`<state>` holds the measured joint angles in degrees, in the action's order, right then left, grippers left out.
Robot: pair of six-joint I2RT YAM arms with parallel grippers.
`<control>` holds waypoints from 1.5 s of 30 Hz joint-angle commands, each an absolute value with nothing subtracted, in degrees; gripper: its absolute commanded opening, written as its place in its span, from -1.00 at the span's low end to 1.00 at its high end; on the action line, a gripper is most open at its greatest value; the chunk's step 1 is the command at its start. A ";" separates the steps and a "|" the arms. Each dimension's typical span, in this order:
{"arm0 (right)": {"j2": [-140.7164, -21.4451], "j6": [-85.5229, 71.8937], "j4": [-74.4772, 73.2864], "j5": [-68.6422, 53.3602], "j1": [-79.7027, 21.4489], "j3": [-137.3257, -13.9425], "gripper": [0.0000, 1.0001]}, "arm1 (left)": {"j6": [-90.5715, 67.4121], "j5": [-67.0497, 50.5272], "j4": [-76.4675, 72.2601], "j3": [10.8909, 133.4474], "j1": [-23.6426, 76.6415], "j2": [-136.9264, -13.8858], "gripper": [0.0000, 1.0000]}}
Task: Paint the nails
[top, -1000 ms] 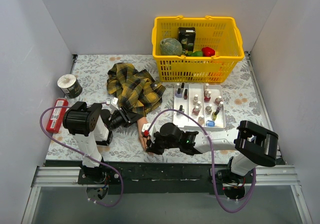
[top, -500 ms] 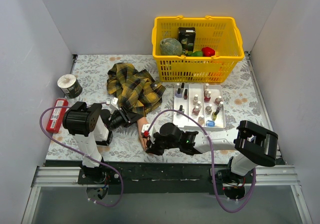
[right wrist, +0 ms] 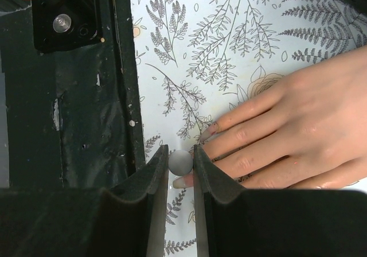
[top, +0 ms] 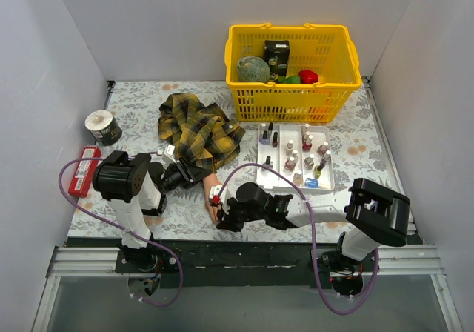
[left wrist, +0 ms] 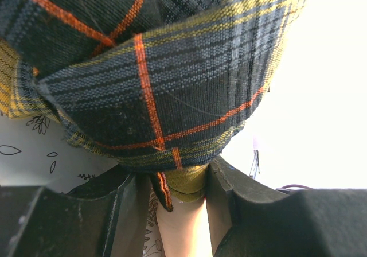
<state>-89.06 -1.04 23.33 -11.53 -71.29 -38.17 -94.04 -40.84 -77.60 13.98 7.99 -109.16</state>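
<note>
**Right wrist view:** right tool (right wrist: 180, 149) closed on a small grey knob (right wrist: 181, 163), just beside the nails (right wrist: 209, 130) of the mannequin hand (right wrist: 287, 125), whose fingers point toward 8 o'clock.

**Left wrist view only:** left tool (left wrist: 172, 179) clamped on the hand's wrist at the cuff of the plaid sleeve (left wrist: 149, 67).

**Top view:** hand at 7 o'clock on the floral-covered bench (top: 133, 117), bottle tray (top: 285, 180) at 3 o'clock, yellow basket (top: 287, 28) at 1 o'clock, and plain grey walls (top: 148, 21) around.
</note>
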 commanded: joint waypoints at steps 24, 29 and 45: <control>-90.35 -0.18 23.11 -14.24 -71.89 -41.22 -0.97 | -90.00 -42.45 -79.10 13.01 8.26 -106.96 -0.67; -90.53 -0.26 22.76 -12.57 -71.81 -41.75 -0.97 | -90.17 -42.54 -79.28 12.92 8.35 -106.96 -0.67; -89.03 -0.18 23.47 -8.09 -71.89 -41.04 -0.97 | -90.26 -42.54 -79.37 12.74 8.35 -106.61 -0.67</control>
